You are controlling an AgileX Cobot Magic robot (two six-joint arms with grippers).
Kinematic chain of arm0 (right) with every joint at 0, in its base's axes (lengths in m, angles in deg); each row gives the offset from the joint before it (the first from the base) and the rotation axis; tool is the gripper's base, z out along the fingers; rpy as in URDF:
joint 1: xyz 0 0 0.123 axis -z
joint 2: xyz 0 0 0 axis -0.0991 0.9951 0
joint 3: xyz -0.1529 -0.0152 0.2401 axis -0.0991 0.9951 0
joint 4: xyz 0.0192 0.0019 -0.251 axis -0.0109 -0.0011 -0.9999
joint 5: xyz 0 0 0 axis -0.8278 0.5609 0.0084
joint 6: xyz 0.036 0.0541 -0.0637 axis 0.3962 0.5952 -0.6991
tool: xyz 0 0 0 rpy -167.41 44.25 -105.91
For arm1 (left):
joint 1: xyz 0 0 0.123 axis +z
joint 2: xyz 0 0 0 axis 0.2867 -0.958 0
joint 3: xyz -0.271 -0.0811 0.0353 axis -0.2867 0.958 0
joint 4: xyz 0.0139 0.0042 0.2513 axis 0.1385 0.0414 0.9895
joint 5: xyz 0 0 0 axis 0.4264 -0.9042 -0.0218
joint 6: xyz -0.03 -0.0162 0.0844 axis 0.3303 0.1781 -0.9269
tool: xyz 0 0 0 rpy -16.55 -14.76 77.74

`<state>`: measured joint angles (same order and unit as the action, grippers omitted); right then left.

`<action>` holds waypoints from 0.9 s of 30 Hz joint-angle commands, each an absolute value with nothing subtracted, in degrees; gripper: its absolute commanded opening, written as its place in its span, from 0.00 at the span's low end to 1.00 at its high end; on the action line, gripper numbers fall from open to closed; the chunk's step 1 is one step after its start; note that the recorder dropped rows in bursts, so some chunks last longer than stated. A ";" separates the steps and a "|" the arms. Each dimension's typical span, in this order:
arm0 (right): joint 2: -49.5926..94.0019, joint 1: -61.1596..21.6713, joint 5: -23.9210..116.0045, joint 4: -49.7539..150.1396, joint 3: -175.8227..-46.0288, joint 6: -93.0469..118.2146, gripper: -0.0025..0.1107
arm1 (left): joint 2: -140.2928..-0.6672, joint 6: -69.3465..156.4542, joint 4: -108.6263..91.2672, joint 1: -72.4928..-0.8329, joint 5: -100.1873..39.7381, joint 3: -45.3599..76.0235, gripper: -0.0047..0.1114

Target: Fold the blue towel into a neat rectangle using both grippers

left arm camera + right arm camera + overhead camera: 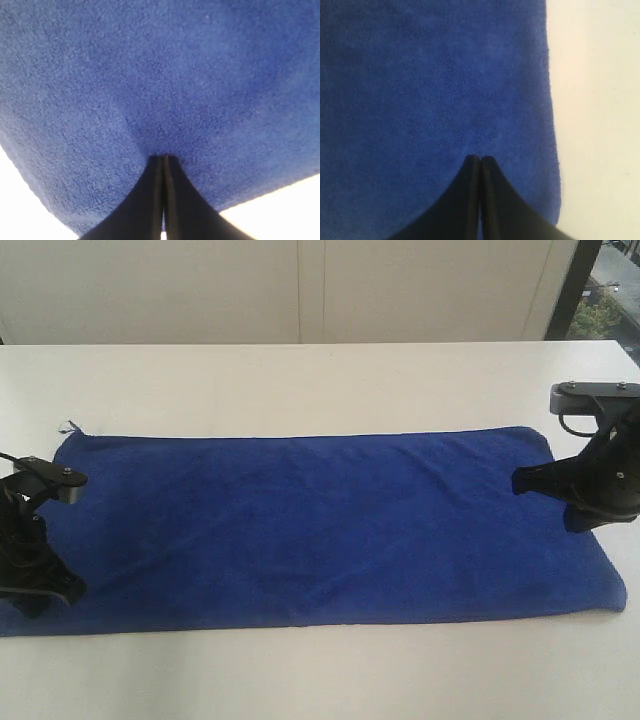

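The blue towel [320, 525] lies flat on the white table [300, 380] as a long rectangle, with a tiny tag [68, 426] at its far left corner. My left gripper [45, 598] is down on the towel's near left corner. In the left wrist view its black fingers [164, 159] are pressed together, tips sunk into a small pucker of blue towel [160, 75]. My right gripper [578, 520] sits at the right end. Its fingers [480, 159] are together above the flat blue towel [435, 80], a little inside the side edge [551, 100].
The white table [600, 120] runs bare round the towel. A pale wall [300, 290] stands behind it, and a dark window frame [575, 285] shows at the back right.
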<state>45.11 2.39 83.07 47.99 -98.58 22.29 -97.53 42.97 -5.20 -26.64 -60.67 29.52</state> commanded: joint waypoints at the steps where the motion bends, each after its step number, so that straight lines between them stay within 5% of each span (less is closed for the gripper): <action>1: 44.58 2.75 82.63 48.35 -98.73 22.17 0.02 | -97.22 43.05 -6.52 -26.74 -61.46 28.43 0.04; 9: 43.57 3.96 86.66 49.67 -107.58 19.60 0.02 | -81.79 53.57 -9.27 -25.81 -63.55 25.10 0.04; 17: 56.09 14.25 85.61 68.61 -110.75 -4.90 0.02 | -67.47 36.98 -30.45 -8.96 -79.84 25.22 0.04; 23: 59.10 13.06 79.55 64.70 -110.75 -5.01 0.41 | -66.70 34.96 -31.19 -8.77 -80.53 25.22 0.04; 27: 61.04 11.34 76.35 64.02 -110.75 -4.91 0.42 | -66.70 34.96 -31.19 -8.77 -79.03 25.22 0.04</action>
